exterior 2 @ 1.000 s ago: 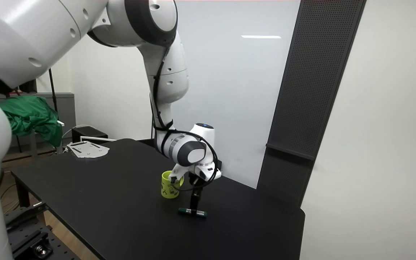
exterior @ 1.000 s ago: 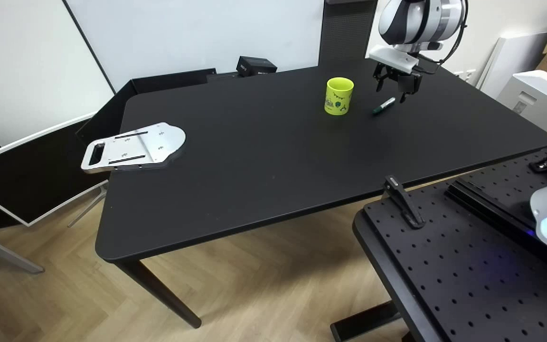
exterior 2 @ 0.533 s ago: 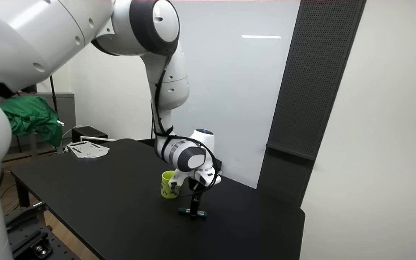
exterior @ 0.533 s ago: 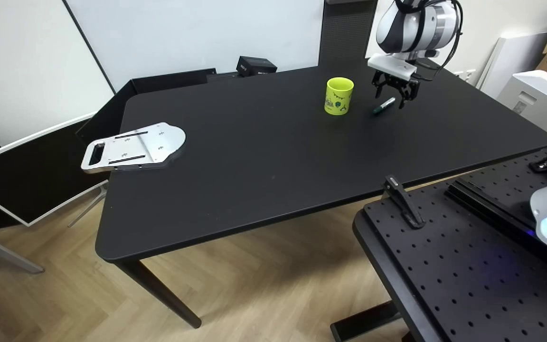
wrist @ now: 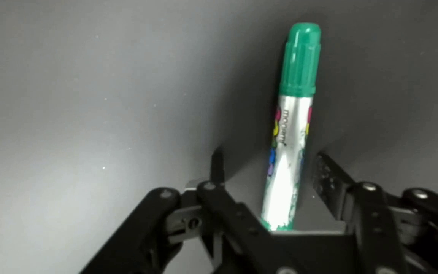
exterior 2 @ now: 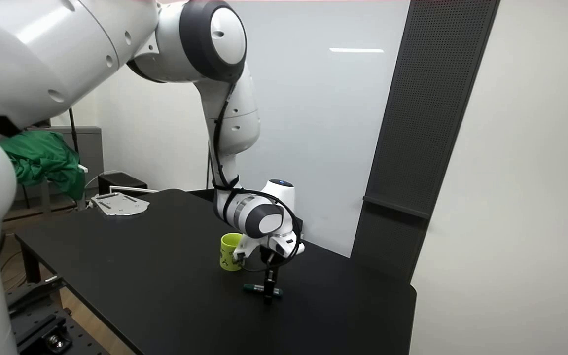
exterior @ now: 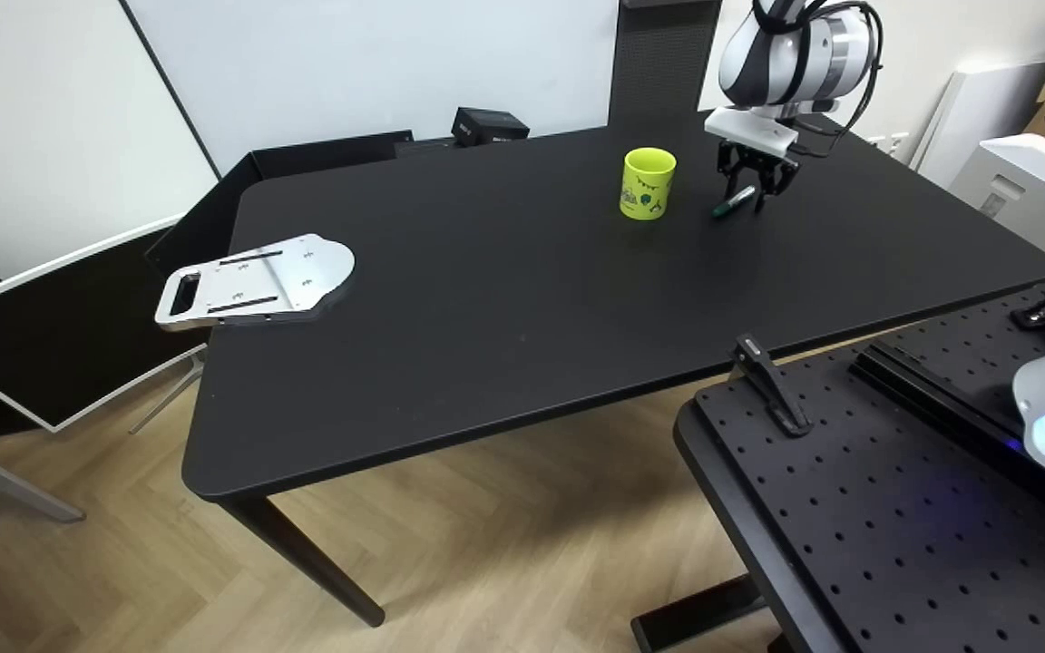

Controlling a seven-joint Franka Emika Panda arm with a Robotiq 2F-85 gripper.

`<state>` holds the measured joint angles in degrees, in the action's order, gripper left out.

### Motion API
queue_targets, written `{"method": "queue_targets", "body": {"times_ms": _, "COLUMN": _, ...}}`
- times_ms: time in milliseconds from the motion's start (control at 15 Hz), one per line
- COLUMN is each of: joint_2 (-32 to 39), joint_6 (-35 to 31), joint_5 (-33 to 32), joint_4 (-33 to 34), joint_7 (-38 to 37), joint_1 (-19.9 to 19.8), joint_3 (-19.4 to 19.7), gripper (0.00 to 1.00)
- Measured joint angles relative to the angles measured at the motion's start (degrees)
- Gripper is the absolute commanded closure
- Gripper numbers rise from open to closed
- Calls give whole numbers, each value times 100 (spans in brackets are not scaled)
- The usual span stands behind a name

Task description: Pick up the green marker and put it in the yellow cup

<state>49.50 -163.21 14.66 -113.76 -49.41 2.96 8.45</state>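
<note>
The green marker lies flat on the black table, in both exterior views (exterior: 733,202) (exterior 2: 254,288). In the wrist view the marker (wrist: 290,125) has a green cap and a silver body; its lower end is partly hidden by the gripper. My gripper (exterior: 744,201) is open, low over the marker, one finger on each side. In the wrist view the gripper (wrist: 268,152) shows a gap on both sides of the marker, the right finger nearer. The yellow cup (exterior: 645,186) stands upright beside the marker; in an exterior view the arm partly hides the cup (exterior 2: 228,252).
A white handled plate (exterior: 259,277) lies at the table's far end. A black box (exterior: 488,125) stands behind the table's back edge. A perforated black bench (exterior: 894,508) stands along the table's front. A whiteboard (exterior 2: 313,123) rises behind the table.
The gripper has come down to the marker. Its fingers have drawn closer together over the last half second. The marker and the cup have not moved.
</note>
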Motion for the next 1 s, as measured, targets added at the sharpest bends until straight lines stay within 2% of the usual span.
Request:
{"method": "queue_targets", "body": {"times_ms": 267, "joint_2": 3, "joint_6": 144, "joint_5": -33, "joint_4": 113, "joint_7": 0, "joint_1": 158, "joint_3": 246, "gripper": 95}}
{"method": "queue_targets", "body": {"times_ms": 333, "joint_2": 3, "joint_6": 201, "joint_5": -63, "joint_4": 157, "joint_7": 0, "joint_1": 210, "joint_3": 334, "gripper": 98}}
{"method": "queue_targets", "body": {"times_ms": 400, "joint_2": 1, "joint_6": 250, "joint_5": -108, "joint_4": 202, "joint_7": 0, "joint_1": 259, "joint_3": 411, "gripper": 94}}
{"method": "queue_targets", "body": {"times_ms": 1000, "joint_2": -324, "joint_6": 193, "joint_5": -464, "joint_4": 310, "joint_7": 0, "joint_1": 667, "joint_3": 794, "gripper": 94}}
